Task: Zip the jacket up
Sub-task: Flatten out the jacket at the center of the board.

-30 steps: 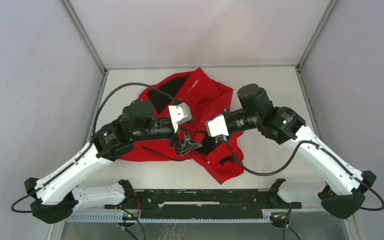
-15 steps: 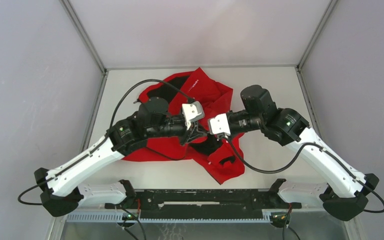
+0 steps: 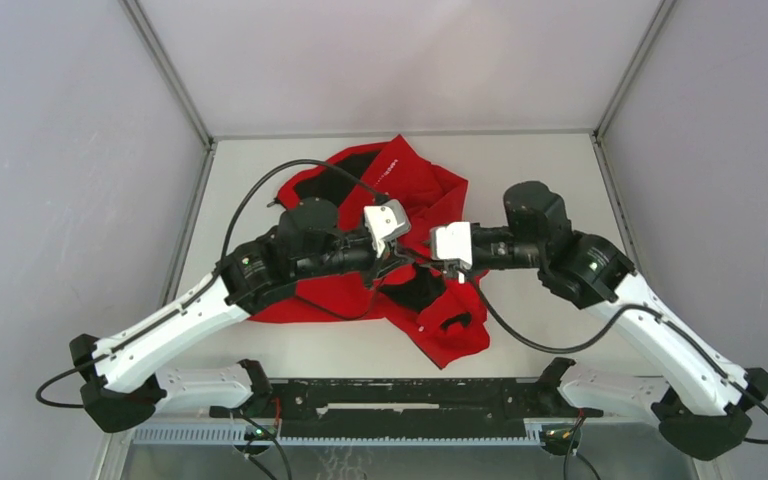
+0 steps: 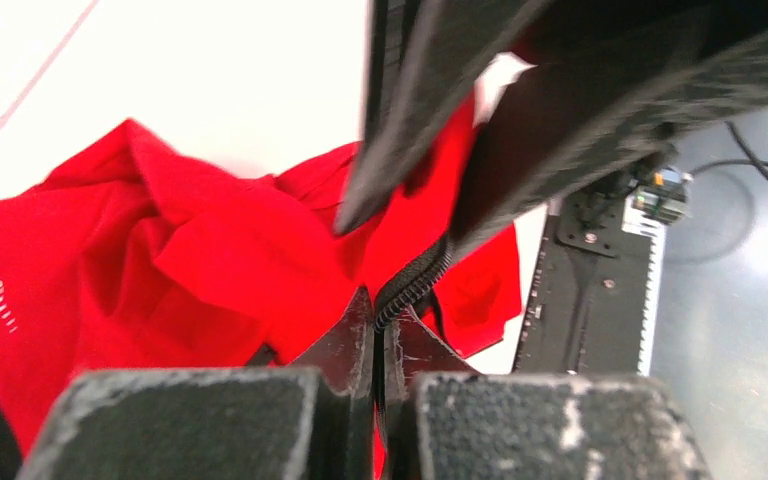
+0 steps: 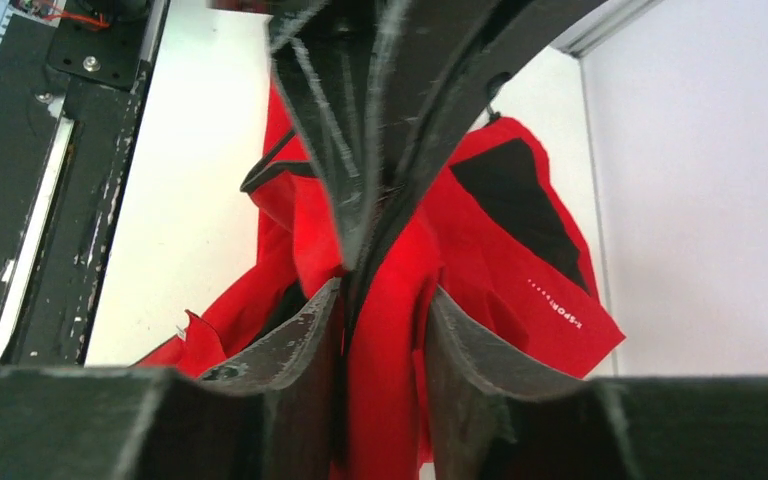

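Note:
The red jacket (image 3: 422, 186) lies crumpled at mid-table, with black lining showing at its far left. Its front edge is lifted between the two grippers. My left gripper (image 3: 392, 264) is shut on the dark zipper (image 4: 415, 280) at that edge; in the left wrist view the teeth run straight out from the left gripper (image 4: 376, 306). My right gripper (image 3: 426, 262) faces it from the right. In the right wrist view the jaws of the right gripper (image 5: 385, 300) stand apart, with a fold of red jacket (image 5: 385, 360) loose between them. The zipper's slider is hidden.
A black rail (image 3: 410, 398) runs along the table's near edge between the arm bases. The left arm's black cable (image 3: 260, 185) arcs over the jacket's left part. Grey walls close in the table on the left, right and back.
My left arm swung right to the lifted jacket edge and shut on the zipper. My right gripper, shut before, has opened its jaws and drawn back a little to the right.

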Robot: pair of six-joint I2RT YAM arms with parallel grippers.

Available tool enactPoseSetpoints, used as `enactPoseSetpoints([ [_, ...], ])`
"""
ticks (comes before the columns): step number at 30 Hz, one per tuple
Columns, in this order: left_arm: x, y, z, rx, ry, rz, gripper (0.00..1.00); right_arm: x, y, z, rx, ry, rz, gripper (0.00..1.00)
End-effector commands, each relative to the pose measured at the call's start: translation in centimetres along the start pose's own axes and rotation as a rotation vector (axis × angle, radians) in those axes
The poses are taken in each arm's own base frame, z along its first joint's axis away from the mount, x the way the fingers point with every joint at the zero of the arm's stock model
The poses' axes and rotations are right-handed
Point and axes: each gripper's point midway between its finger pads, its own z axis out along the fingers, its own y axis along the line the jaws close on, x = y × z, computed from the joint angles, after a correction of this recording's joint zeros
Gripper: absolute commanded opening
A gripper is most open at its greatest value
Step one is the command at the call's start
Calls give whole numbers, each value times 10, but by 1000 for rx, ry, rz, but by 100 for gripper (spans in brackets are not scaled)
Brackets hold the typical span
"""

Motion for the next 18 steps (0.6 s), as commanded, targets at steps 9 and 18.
enactPoseSetpoints([
  [9, -48, 90, -40, -490, -124, -93, 0, 11, -13, -55, 441, -160, 345, 47],
  [18, -56, 145, -85, -704, -196, -225, 0, 81, 19, -71, 660, -110, 1052, 53],
])
